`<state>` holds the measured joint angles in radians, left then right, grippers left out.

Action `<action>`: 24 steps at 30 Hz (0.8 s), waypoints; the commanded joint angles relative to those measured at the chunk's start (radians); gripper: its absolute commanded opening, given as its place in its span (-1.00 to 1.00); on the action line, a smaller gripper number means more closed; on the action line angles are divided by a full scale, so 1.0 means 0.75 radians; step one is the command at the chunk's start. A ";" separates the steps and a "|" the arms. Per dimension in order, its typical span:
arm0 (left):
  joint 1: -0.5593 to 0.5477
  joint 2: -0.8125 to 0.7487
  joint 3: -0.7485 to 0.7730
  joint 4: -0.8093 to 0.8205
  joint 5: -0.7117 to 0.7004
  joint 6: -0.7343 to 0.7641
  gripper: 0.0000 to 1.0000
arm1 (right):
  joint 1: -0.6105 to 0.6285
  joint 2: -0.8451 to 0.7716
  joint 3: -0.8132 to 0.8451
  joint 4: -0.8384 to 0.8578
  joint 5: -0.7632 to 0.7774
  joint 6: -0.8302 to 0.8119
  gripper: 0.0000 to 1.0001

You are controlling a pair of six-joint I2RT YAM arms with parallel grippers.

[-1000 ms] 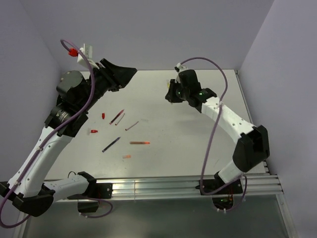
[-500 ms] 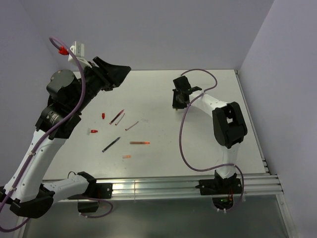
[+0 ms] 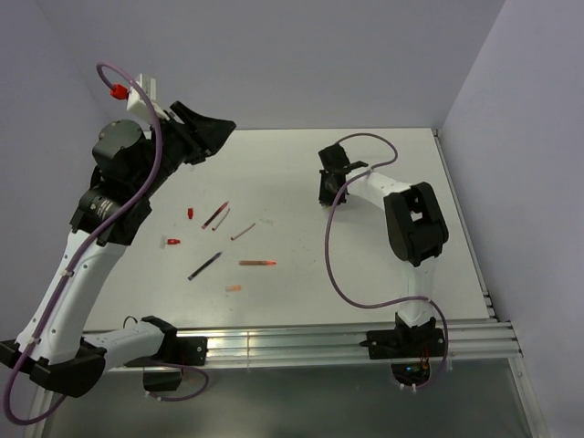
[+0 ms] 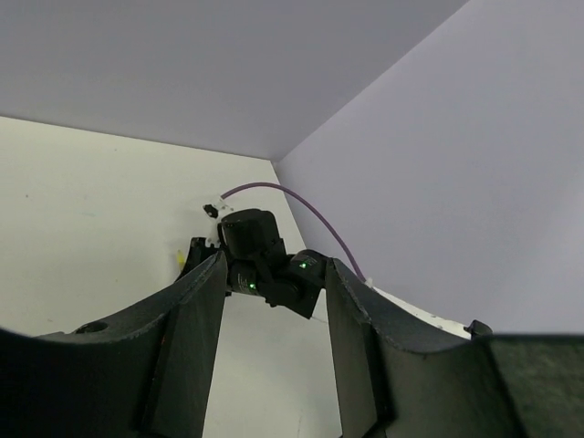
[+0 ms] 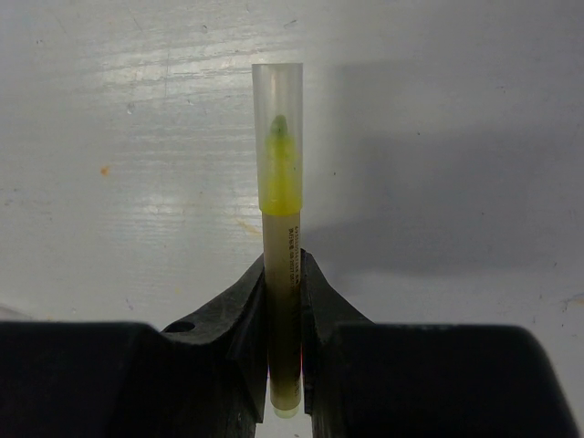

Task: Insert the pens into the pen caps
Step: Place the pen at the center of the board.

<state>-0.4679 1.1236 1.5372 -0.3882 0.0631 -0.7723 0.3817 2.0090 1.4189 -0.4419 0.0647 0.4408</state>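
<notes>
Yellow pen (image 5: 283,301), clear cap (image 5: 277,100) over its tip, barrel print unreadable, pinched mid-frame by the right gripper (image 5: 283,278); left gripper (image 4: 274,283) spread, empty.

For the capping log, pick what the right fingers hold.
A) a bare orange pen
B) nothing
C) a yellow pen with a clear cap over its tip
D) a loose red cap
C: the right wrist view shows the right fingers clamped on the yellow pen, whose tip sits inside the clear cap.
</notes>
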 commanded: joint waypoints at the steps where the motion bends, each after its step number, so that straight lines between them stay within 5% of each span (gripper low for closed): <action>1: 0.025 0.001 -0.006 0.002 0.034 -0.026 0.04 | -0.008 0.023 0.080 -0.014 0.041 -0.007 -0.65; 13: 0.098 0.042 -0.078 0.031 0.155 -0.038 0.04 | -0.006 0.082 0.084 -0.033 0.063 -0.029 -0.32; 24: 0.143 0.056 -0.151 0.029 0.182 -0.009 0.02 | -0.010 0.054 0.084 -0.030 0.067 -0.033 -0.28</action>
<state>-0.3717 1.1641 1.4364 -0.3866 0.1719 -0.7979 0.3817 2.0548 1.4483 -0.4564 0.0872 0.4255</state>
